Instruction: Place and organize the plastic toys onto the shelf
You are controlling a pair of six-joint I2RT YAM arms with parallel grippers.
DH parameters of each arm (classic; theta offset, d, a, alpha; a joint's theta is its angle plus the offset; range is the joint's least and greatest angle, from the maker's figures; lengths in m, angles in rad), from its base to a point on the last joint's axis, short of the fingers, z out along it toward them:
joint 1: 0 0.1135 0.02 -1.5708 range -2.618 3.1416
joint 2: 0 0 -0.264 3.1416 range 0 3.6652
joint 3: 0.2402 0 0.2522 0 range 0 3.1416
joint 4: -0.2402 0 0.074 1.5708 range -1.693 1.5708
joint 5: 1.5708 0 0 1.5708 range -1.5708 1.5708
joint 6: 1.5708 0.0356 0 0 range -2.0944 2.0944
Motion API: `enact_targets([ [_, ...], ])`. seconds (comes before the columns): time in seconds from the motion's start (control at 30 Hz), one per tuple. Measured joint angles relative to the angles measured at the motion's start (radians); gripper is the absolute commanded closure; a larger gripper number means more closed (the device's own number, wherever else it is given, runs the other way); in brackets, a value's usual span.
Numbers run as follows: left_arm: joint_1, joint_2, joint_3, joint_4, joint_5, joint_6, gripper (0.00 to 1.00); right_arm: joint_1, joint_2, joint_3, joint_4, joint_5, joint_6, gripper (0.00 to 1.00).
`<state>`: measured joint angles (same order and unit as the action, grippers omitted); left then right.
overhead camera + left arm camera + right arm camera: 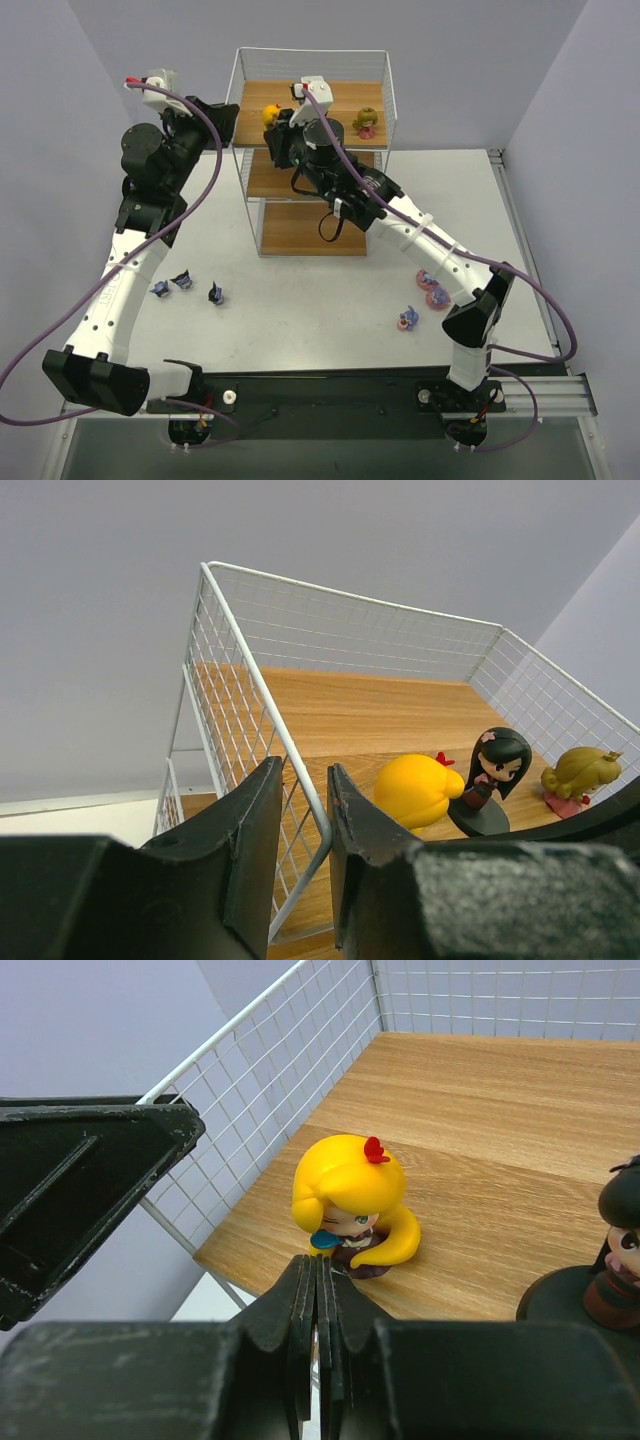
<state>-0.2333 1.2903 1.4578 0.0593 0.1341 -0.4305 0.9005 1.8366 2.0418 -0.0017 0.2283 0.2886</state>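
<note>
On my overhead feed, the three-tier white wire rack with brown wooden boards (pixel 350 95) stands at the far middle of the white worktop (pixel 300 290). Both arms are reaching up to its top tier.

The right gripper (pixel 318 1265) hangs over the front left part of the top board. Its jaws are pressed together with nothing between them, and the tips point at the yellow-haired big-headed plastic doll (pixel 350 1205), which stands upright just beyond them near the left mesh wall. The black-haired doll on a round black base (pixel 490 770) is close to the right of the yellow one. The olive-haired doll in pink (pixel 580 772) sits farther right, near the right-hand mesh.

The left gripper (pixel 303 770) is outside the rack at its top front left corner. Its jaws are a little apart, and the rack's corner wire shows in the gap between them. I cannot tell whether either finger touches the wire.

The remaining toys lie down on the worktop. Three small dark blue-purple figures (pixel 183 281) are loosely grouped to the left, beside the left arm. Three purple-pink bunny-like figures (pixel 407 319) sit to the right by the right arm's lower link, two close together and one a little nearer to me. The lower two boards look bare where I can see them.
</note>
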Motion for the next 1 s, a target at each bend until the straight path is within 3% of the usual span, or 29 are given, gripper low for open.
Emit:
enact_targets([
  [0.57, 0.002, -0.002, -0.008, 0.011, 0.000, -0.004, 0.91, 0.009, 0.033, 0.019, 0.040, -0.014, -0.031, 0.98],
  [0.67, 0.002, -0.002, -0.008, 0.011, 0.000, -0.004, 0.90, 0.012, 0.011, -0.010, 0.051, -0.027, -0.034, 0.89],
  [0.8, 0.002, -0.002, -0.008, 0.011, 0.000, -0.004, 0.82, 0.018, -0.048, -0.080, 0.063, -0.046, -0.041, 0.61],
  [1.0, 0.002, -0.002, -0.008, 0.012, -0.001, -0.003, 0.75, 0.019, -0.185, -0.221, 0.089, -0.064, -0.057, 0.50],
])
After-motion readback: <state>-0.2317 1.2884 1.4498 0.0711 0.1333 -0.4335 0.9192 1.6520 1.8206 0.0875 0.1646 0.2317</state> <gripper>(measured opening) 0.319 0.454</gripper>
